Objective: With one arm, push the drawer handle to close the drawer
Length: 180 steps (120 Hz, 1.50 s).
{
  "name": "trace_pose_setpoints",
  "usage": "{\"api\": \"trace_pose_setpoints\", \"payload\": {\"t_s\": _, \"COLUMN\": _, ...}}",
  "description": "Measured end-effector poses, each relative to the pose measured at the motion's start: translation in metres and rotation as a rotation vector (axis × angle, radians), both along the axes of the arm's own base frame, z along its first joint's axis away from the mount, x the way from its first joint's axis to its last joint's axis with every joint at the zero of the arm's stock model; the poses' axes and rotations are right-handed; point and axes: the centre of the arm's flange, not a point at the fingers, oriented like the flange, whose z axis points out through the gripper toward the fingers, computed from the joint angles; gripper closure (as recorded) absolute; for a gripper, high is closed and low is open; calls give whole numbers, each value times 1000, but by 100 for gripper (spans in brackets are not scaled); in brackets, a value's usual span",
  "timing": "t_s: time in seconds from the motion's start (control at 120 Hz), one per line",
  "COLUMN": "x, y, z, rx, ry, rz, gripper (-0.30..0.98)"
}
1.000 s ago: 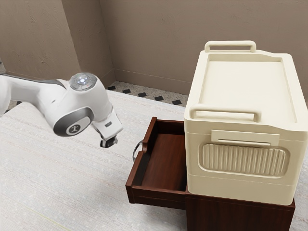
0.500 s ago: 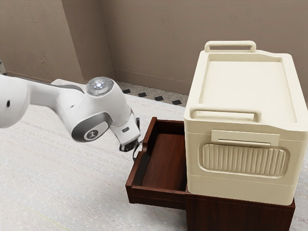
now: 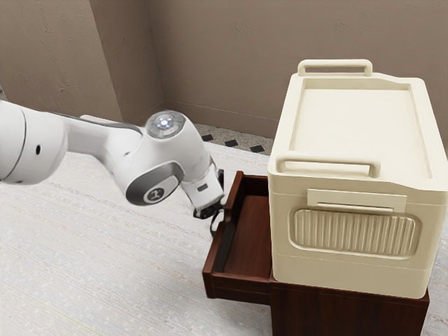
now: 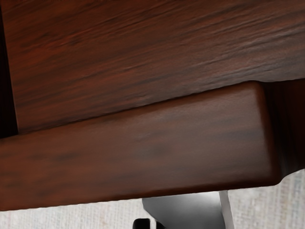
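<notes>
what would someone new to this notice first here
Most likely the big cream storage box, with a handle bar at each end, standing on a dark wooden cabinet. Next, the cabinet's drawer, partly open toward the exterior view's left, with the white robot arm reaching down to the handle on its front.
</notes>
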Motion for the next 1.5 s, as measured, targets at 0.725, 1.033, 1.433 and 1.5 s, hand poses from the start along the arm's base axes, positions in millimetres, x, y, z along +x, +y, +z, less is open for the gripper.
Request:
{"api": "trace_pose_setpoints", "payload": {"t_s": 0.725, "x": 25, "y": -88, "z": -3, "rx": -34, "ry": -43, "rz": -108, "gripper": 79}}
{"api": "trace_pose_setpoints", "payload": {"t_s": 1.033, "x": 30, "y": -109, "z": -6, "rx": -45, "ry": -50, "rz": -139, "gripper": 79}}
{"api": "trace_pose_setpoints", "payload": {"t_s": 1.433, "x": 16, "y": 73, "z": 110, "rx": -219, "ry": -86, "rz": 418, "gripper": 67}}
{"api": "trace_pose_setpoints", "payload": {"t_s": 1.5, "x": 13, "y": 118, "z": 131, "rx": -351, "ry": -24, "rz": 703, "gripper": 52}}
